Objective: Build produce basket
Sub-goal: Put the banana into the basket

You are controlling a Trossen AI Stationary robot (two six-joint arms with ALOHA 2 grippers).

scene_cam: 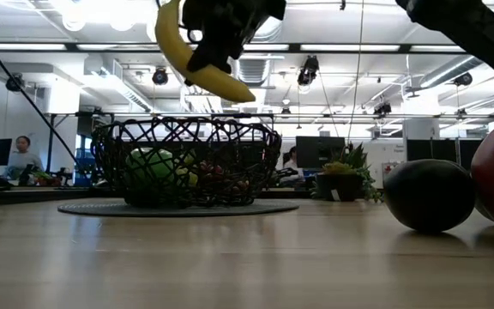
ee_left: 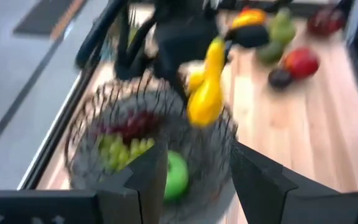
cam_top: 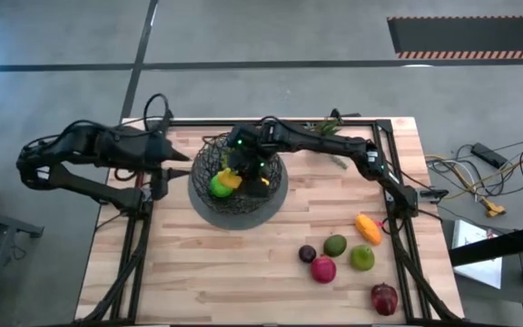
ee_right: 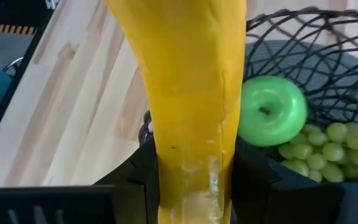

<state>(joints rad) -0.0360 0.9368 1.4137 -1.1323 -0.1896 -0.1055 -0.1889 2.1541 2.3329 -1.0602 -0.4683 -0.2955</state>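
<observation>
wooden tabletop below: right end effector grips the banana above the basket; released off-centre, it could catch the rim and tumble out. left end effector moves beside, empty, fingers apart.

Your wooden tabletop carries the basket near centre, with six loose produce pieces toward four o'clock.
</observation>
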